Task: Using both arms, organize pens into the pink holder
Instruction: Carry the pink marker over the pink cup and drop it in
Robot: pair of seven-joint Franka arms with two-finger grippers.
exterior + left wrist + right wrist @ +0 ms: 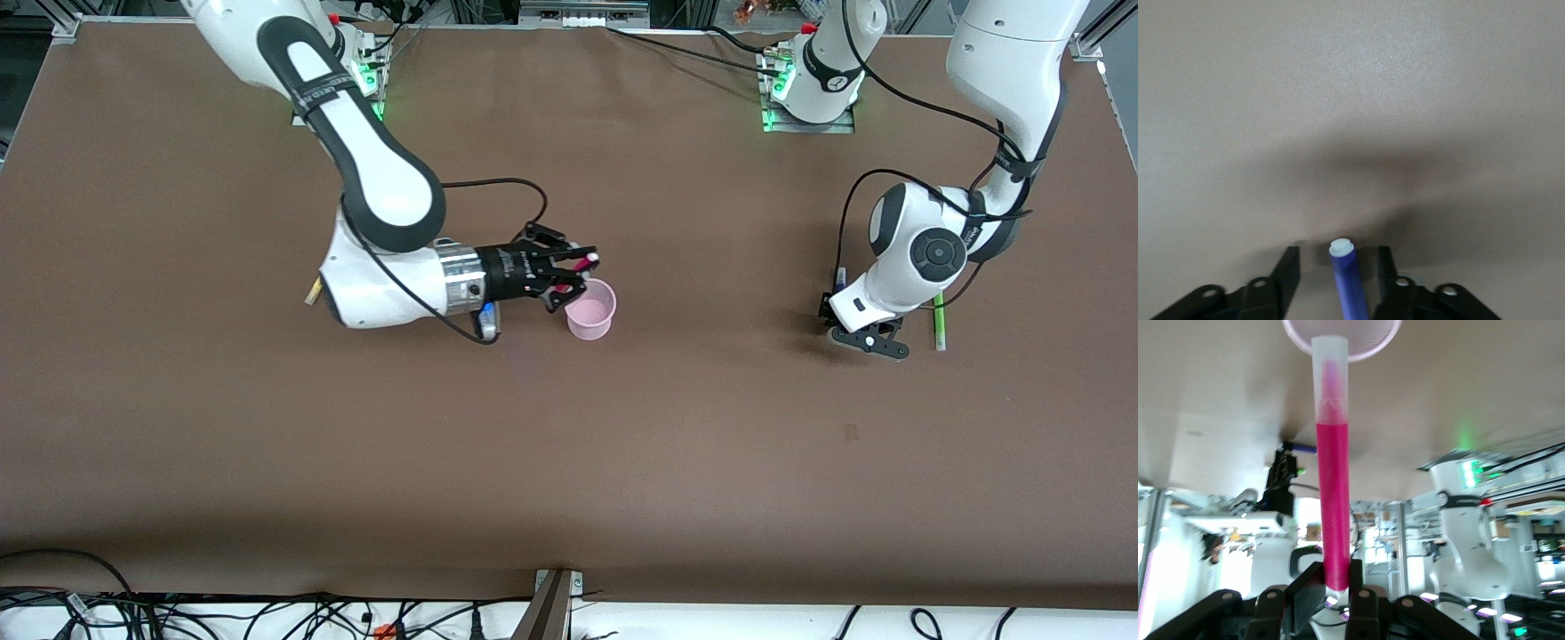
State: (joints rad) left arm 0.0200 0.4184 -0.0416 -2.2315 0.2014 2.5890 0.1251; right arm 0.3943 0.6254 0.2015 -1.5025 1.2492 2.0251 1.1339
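Brown matte cloth covers the whole table [569, 462], flat and smooth, with cables strung along the edge nearest the front camera.

Right arm [373, 178] is folded, its forearm lying almost level over the cloth, silver wrist turned sideways. Its right gripper [573, 271] sits high above the rim of the pink holder [591, 311], fingers clamped on the magenta pen [582, 263]. From the right wrist view that pen [1333, 473] juts straight out between the two black fingers, glossy pink barrel with a frosted pale cap, the cap tip well clear of the holder's round rim [1342, 335]. The holder is a small translucent cup, slightly tapered, standing upright near the middle of the table.

Over at the left arm's end, the left arm [1005, 124] bends down sharply, wrist pointing at the table. The left gripper [867, 342] is right down at the cloth, fingers parted and straddling the purple pen [1346, 277], not pinching it; gaps show on both sides of its barrel, white-tipped end [1341, 247] poking forward. The green pen [939, 322] lies flat on the cloth just beside that gripper, slim, with a pale end. A yellowish pen end [313, 292] peeks out by the right arm's wrist housing.
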